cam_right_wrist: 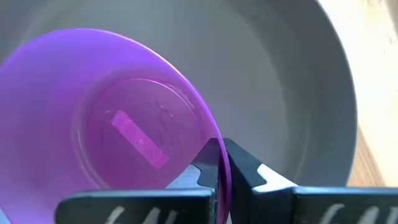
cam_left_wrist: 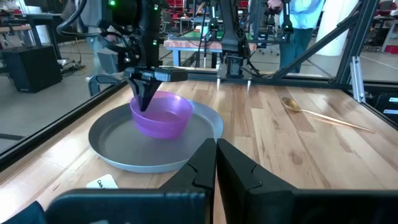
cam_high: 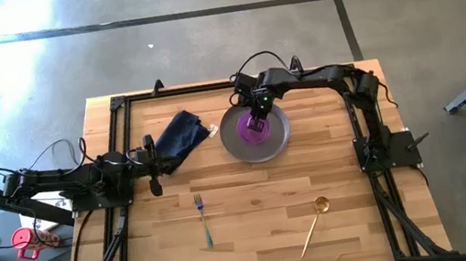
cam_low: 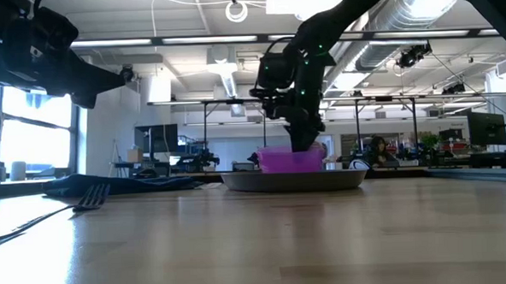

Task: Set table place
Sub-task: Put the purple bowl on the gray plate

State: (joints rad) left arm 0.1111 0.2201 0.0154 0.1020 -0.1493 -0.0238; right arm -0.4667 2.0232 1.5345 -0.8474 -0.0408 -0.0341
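A magenta bowl [cam_high: 256, 132] sits in the round grey plate [cam_high: 282, 138] at the table's far middle. My right gripper [cam_right_wrist: 219, 163] stands over the bowl, pointing down, shut on its rim; it also shows in the left wrist view [cam_left_wrist: 144, 99]. My left gripper [cam_left_wrist: 215, 148] is shut and empty, raised over the near left corner of the dark navy napkin [cam_high: 182, 132], which lies flat left of the plate. The teal-handled fork [cam_high: 203, 220] and the gold spoon [cam_high: 313, 222] lie on the table nearer the front. My right gripper pinches the bowl's rim [cam_right_wrist: 211, 134] on the bowl's far side, one finger inside the bowl and one outside. The fingers come from above, pointing down. The bowl stands upright with its base on or just over the plate [cam_left_wrist: 124, 152]; which, I cannot tell.
The black metal frame [cam_high: 117, 129] runs along the table's edges, and the arm bases stand at the left and right sides. Bare wood lies between the fork and the spoon. A white label [cam_left_wrist: 102, 182] sticks out of the napkin beside the plate.
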